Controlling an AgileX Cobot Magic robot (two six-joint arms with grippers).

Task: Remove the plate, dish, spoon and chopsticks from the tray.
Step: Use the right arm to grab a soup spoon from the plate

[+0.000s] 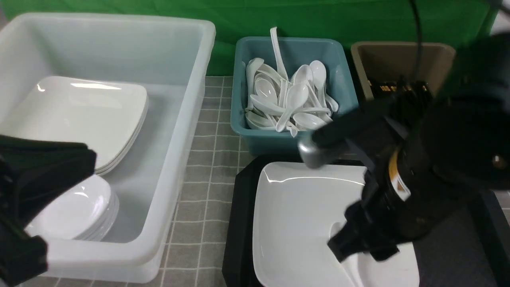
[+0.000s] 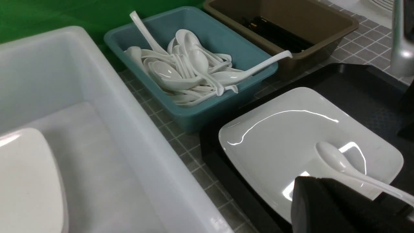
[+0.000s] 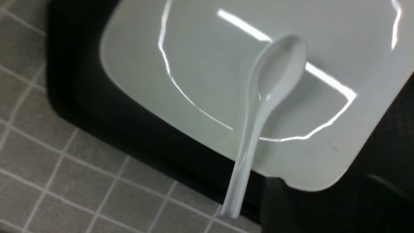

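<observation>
Counted first, because the coming move turns on it: one white soup spoon (image 3: 279, 69), lying on the plate (image 1: 303, 223); clock hours as in the front view, twelve pointing away from the robot. Long axis from eleven, where the deep bowl sits on the glaze, to five, where the handle runs out over the plate's near edge and past the tray's rim.

Right gripper (image 1: 362, 253): the nearer of the two, poised close beside the spoon. Jaws parted, nothing between them; exact width not readable. Spoon lies toward about seven o'clock from the tips. Judged next step: a small shift that way, fingers set astride the handle, closing across the eleven-to-five line. Risk: glossy handle could slip or swivel under an off-centre pinch.

Plate: one, large, square, white, beneath the spoon. Likely to wait until the spoon is lifted.

Tray (image 1: 243, 223): one, black, beneath the plate.

Left gripper (image 2: 312, 187): well apart, toward nine o'clock from the spoon; jaws together, no object seen in them.

Teal tub (image 1: 346, 75): toward eleven, heaped with spoons; the probable destination.

Brown tub (image 1: 402, 48): toward one, dark sticks inside.

White tub (image 1: 171, 159): toward ten, plates and small dishes stacked within.
</observation>
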